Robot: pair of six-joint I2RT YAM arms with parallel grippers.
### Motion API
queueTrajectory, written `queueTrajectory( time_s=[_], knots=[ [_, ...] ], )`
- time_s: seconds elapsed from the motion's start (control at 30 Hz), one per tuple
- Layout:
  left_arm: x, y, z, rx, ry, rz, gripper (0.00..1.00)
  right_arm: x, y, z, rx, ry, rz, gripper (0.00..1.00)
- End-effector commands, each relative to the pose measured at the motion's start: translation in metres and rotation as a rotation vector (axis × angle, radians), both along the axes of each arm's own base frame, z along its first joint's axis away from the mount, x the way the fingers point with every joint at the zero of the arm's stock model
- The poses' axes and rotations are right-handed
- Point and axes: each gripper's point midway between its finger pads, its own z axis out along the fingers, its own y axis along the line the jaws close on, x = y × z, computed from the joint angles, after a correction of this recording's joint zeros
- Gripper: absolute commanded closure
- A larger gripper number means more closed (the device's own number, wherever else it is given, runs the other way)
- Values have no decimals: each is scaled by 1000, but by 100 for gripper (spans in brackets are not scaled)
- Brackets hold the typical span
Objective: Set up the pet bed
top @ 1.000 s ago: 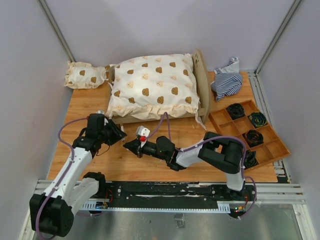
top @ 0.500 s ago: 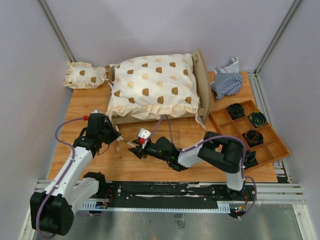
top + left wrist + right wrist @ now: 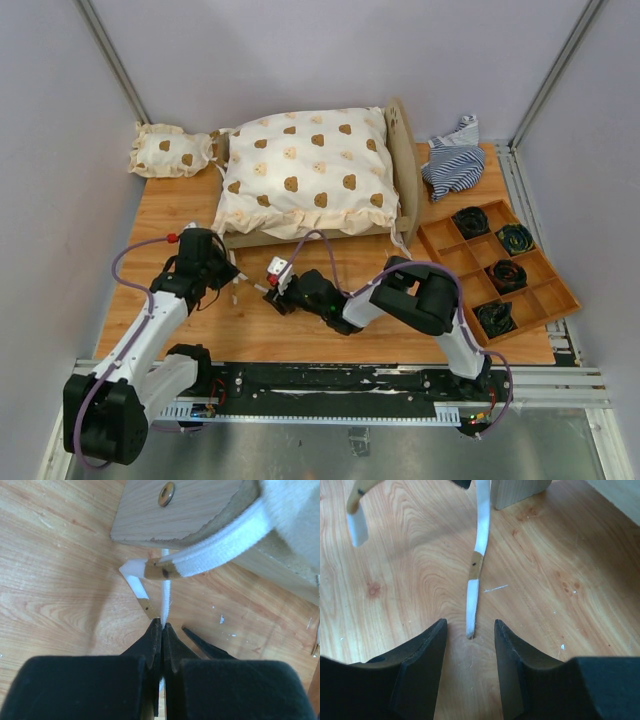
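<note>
The pet bed (image 3: 403, 165) stands at the back middle of the table, and a large cream bear-print cushion (image 3: 305, 170) covers its base. My left gripper (image 3: 230, 272) is at the bed's front left corner (image 3: 170, 510). It (image 3: 162, 625) is shut on a thin white tie strap (image 3: 166, 597) that hangs from the cushion edge. My right gripper (image 3: 272, 292) lies low on the table just right of it. Its jaws (image 3: 470, 630) are open, and the end of another white strap (image 3: 472, 592) rests on the wood between the fingertips, untouched.
A small bear-print cushion (image 3: 170, 150) lies at the back left. A striped cloth (image 3: 452, 160) sits at the back right. A compartmented wooden tray (image 3: 548, 268) with dark rolled items is on the right.
My left gripper closed on the strap. My right gripper opened and let go of its strap, and the right arm's elbow swung left.
</note>
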Motion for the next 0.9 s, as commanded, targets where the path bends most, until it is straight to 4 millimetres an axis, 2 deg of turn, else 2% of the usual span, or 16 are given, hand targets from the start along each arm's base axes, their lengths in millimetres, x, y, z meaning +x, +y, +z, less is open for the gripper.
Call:
queueTrajectory(
  time_s=[0.0,0.07,0.17,0.2,0.23,0.27,0.33,0.37,0.4,0.53,0.63,0.7,0.77,0.87],
  knots=[
    [3,5,-7,9,-9,26,100,12,0,-13,-76,-32,-29,59],
    [3,5,-10,9,-3,29,100,16,-2,-16,-93,-41,-47,67],
    [2,6,-11,10,11,34,100,18,-5,-10,-86,-73,-45,95],
    [2,7,-10,12,14,40,100,19,-6,-3,-71,-91,-46,99],
    [2,8,-9,18,12,46,98,20,-8,6,-55,-103,-52,100],
    [3,10,-6,25,6,57,91,21,-11,15,-41,-107,-56,100],
    [7,15,3,51,-25,69,63,25,-14,36,-12,-84,-58,100],
    [10,16,10,63,-60,50,51,25,-14,54,17,-64,-44,100],
    [15,15,18,71,-103,34,46,27,-14,67,38,-42,-30,100],
    [25,8,60,94,-292,-65,43,23,-7,104,81,67,44,100],
    [27,7,80,131,-366,-114,45,22,-2,120,72,150,64,100],
    [27,7,87,152,-383,-132,47,22,1,130,74,193,67,100],
    [27,14,85,154,-353,-78,46,24,5,140,85,229,65,100],
    [26,19,84,115,-300,5,48,28,14,144,77,274,55,100]
  ],
)
